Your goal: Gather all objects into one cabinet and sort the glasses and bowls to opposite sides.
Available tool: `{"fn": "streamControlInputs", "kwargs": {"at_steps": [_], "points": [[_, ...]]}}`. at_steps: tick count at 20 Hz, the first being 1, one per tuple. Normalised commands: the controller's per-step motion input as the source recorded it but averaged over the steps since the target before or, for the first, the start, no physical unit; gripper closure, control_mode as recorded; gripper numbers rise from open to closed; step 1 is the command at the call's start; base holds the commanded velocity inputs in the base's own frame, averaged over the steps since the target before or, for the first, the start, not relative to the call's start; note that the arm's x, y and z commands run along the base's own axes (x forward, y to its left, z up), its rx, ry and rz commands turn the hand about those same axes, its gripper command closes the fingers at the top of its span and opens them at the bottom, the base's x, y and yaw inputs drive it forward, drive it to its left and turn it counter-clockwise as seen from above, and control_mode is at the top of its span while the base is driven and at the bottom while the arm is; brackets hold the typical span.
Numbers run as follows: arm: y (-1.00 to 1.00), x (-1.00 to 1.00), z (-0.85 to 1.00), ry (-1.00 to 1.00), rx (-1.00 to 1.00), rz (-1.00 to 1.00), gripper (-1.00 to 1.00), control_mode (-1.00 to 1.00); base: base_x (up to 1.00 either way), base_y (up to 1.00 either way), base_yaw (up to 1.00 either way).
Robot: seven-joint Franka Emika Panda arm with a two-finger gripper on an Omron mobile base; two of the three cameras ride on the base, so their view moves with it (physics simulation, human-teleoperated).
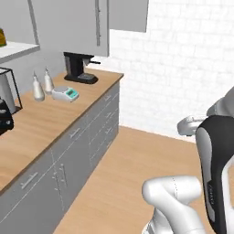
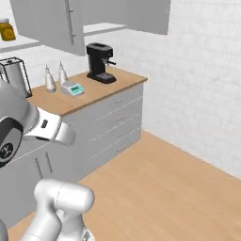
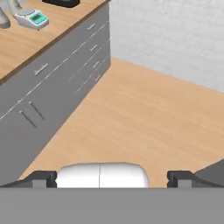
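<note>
White arm links (image 1: pixel 176 201) fill the lower right of the left base view, above a bare wooden floor (image 1: pixel 137 169). Beyond them a wooden counter (image 1: pixel 41 123) runs over grey drawers (image 1: pixel 98 123); on it stand a black coffee machine (image 1: pixel 78 67), a small kitchen scale (image 1: pixel 65 93) and two pale bottles (image 1: pixel 42 84) just beside the scale. Above hangs the wall cabinet (image 1: pixel 68 23), one grey door with a long bar handle swung open.

From the right base view, the arm (image 2: pixel 33 127) rises at the lower left. The same coffee machine (image 2: pixel 100 62), scale (image 2: pixel 72 88) and bottles (image 2: pixel 55 76) sit on the counter (image 2: pixel 99 92). A white shelf (image 2: pixel 19 44) beside the open cabinet (image 2: pixel 52 21) carries a yellow jar (image 2: pixel 6 29).

Through the hand view, the hand (image 3: pixel 112 178) points down at the floor (image 3: pixel 140 113), its two dark fingertips (image 3: pixel 41 178) set wide apart with nothing between them. The scale (image 3: pixel 31 18) shows at the top left on the counter (image 3: pixel 26 43).
</note>
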Motion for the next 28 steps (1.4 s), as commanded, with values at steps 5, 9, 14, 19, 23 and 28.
{"fn": "streamControlInputs", "kwargs": {"at_steps": [5, 9, 14, 19, 23, 28], "points": [[0.00, 0.00, 0.00, 0.00, 0.00, 0.00, -1.00, 1.00, 0.42, 0.00, 0.72], [0.00, 0.00, 0.00, 0.00, 0.00, 0.00, -1.00, 1.00, 0.53, 0.00, 0.63], [0.00, 0.00, 0.00, 0.00, 0.00, 0.00, -1.00, 1.00, 0.40, 0.00, 0.63], [0.00, 0.00, 0.00, 0.00, 0.00, 0.00, -1.00, 1.00, 0.15, -0.09, 0.65], [0.00, 0.00, 0.00, 0.00, 0.00, 0.00, -1.00, 1.00, 0.09, -0.72, 0.36], [0.00, 0.00, 0.00, 0.00, 0.00, 0.00, -1.00, 1.00, 0.27, -0.99, 0.22]]}}
